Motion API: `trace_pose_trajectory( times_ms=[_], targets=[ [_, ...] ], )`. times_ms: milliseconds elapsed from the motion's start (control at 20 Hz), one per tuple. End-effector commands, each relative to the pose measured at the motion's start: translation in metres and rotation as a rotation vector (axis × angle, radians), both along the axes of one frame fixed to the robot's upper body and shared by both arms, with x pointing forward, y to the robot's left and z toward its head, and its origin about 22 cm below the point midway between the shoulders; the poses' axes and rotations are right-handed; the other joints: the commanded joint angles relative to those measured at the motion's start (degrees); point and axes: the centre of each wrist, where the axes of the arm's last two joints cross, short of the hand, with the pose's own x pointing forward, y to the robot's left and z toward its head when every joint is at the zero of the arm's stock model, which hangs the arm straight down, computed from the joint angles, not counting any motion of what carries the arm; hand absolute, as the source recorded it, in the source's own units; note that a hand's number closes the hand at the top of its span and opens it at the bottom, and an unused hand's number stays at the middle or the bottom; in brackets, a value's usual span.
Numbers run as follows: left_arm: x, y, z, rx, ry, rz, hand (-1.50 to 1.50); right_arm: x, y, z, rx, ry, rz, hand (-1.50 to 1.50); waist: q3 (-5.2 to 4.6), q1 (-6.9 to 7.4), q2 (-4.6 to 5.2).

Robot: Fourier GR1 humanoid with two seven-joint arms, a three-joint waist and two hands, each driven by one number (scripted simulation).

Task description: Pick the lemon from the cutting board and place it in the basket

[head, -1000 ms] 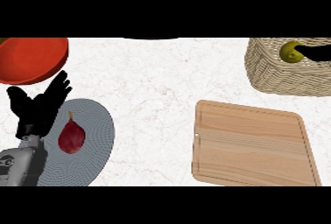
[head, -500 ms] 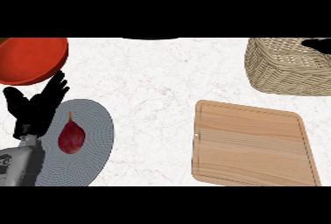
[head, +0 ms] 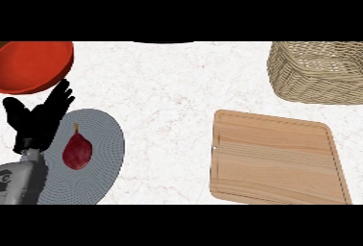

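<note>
lemon: not visible anywhere. None shows on the cutting board. If it is in the basket, the near wall hides it.
task state: judged done or near done, but placement can't be confirmed from this view.
cutting board: lies flat on the surface, lower right, just below the basket and apart from it.
right hand: out of view, so its fingers can't be told.
left hand: far left, fingers straight and spread, pointing up, holding nothing. It rests over the plate's left edge, just below the red bowl.
risk 1: the lemon's resting place is unverified. The steep angle and the basket wall block the inside, so a miss would go unnoticed.
risk 2: any left arm move could sweep the plate or clip the bowl, as the hand sits right between them.
basket: woven, upright, top right. Contents hidden.
bowl: top left, partly cut off. Nothing seen inside.
plate: grey, carries one dark red teardrop-shaped item near its middle.
</note>
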Motion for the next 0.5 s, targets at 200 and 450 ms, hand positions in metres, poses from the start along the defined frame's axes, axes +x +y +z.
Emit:
trace_pose_trajectory(
  times_ms=[200, 450],
  targets=[
    [-0.005, -0.022, -0.004, -0.018, 0.007, -0.002, 0.0, -0.094, -0.099, 0.001, 0.028, 0.089, 0.068, -1.5, 0.18, 0.27, 0.24],
    [0.0, -0.024, 0.001, -0.009, -0.013, -0.029, 0.0, -0.124, -0.12, -0.005, 0.0, 0.115, 0.128, -1.5, 0.24, 1.13, 0.59]
  ],
)
